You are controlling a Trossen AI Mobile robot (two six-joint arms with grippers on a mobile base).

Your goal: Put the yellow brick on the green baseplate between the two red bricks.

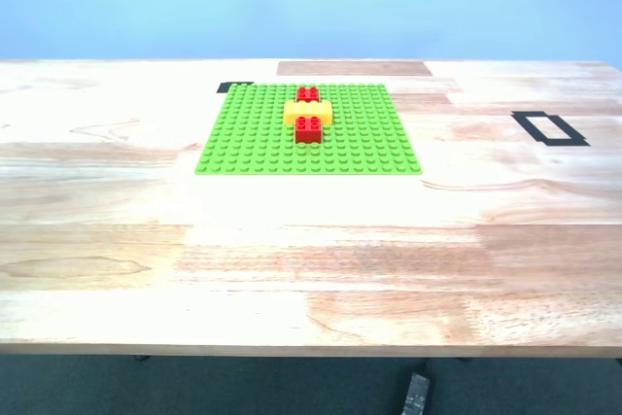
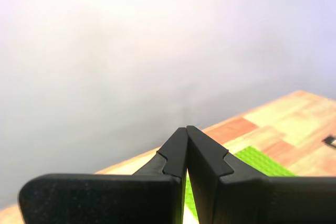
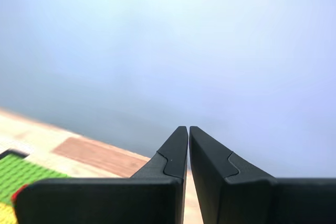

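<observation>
On the table (image 1: 311, 259), toward the far edge: the green baseplate (image 1: 253, 138). On the baseplate, in its far half: the yellow brick (image 1: 294, 113), lying crosswise between the two red bricks (image 1: 309, 128), one just behind and one just in front, touching. Off to the exterior view's right, well apart: a tape outline (image 1: 550, 128).
</observation>
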